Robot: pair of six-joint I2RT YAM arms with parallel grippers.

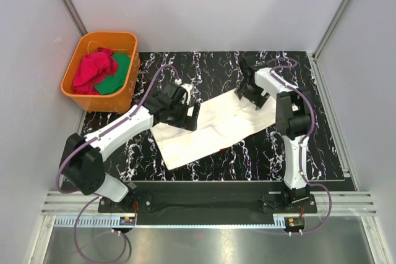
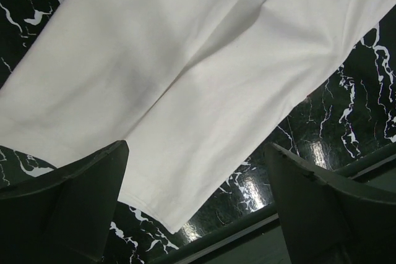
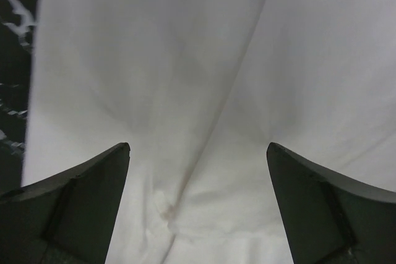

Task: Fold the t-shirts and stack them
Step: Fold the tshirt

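Note:
A cream-white t-shirt (image 1: 210, 128) lies as a long folded strip, slanting across the black marble table (image 1: 322, 153). My left gripper (image 1: 190, 115) hovers over the strip's upper left edge, jaws wide open and holding nothing. In the left wrist view the white cloth (image 2: 185, 60) spreads beneath the open left gripper (image 2: 197, 145), one corner pointing at the near table edge. My right gripper (image 1: 250, 98) stands open over the strip's far right end. The right wrist view is filled with creased white cloth (image 3: 204, 60) under the open right gripper (image 3: 198, 145). A red t-shirt (image 1: 94, 69) sits crumpled in the tub.
An orange plastic tub (image 1: 127, 94) stands at the table's far left corner and also holds a green cloth (image 1: 116, 78). White walls close in on three sides. A metal rail (image 1: 204, 205) carrying both arm bases runs along the near edge.

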